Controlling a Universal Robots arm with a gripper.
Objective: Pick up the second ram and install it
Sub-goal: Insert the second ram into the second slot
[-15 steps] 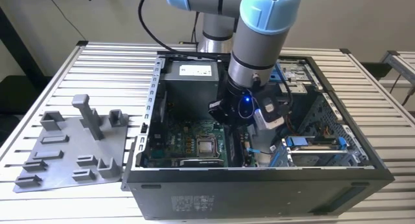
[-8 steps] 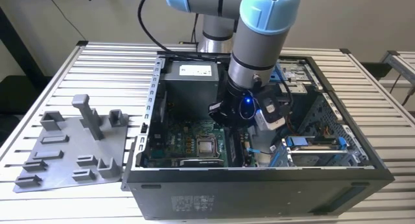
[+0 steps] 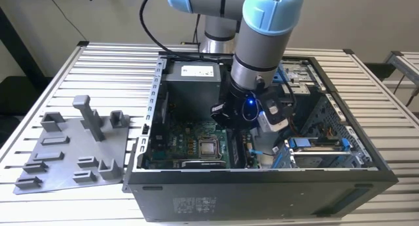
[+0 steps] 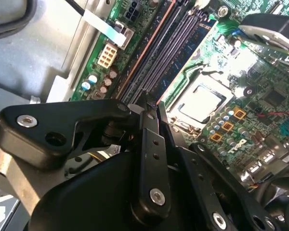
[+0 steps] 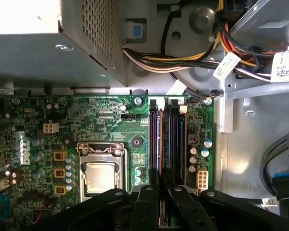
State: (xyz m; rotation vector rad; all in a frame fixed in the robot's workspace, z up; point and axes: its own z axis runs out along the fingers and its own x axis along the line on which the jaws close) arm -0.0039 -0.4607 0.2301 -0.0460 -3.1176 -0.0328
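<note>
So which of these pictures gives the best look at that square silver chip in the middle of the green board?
The first wrist view: the square silver chip faces the camera squarely, unobstructed, in its metal frame. In the second wrist view it appears slanted, above the gripper. In the exterior view it is small, deep inside the computer case.

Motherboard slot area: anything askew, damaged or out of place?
Nothing stands out. In both wrist views the memory slots run straight and parallel beside the processor socket, and the gripper sits lined up over them. The cable bundle lies off the board.
</note>
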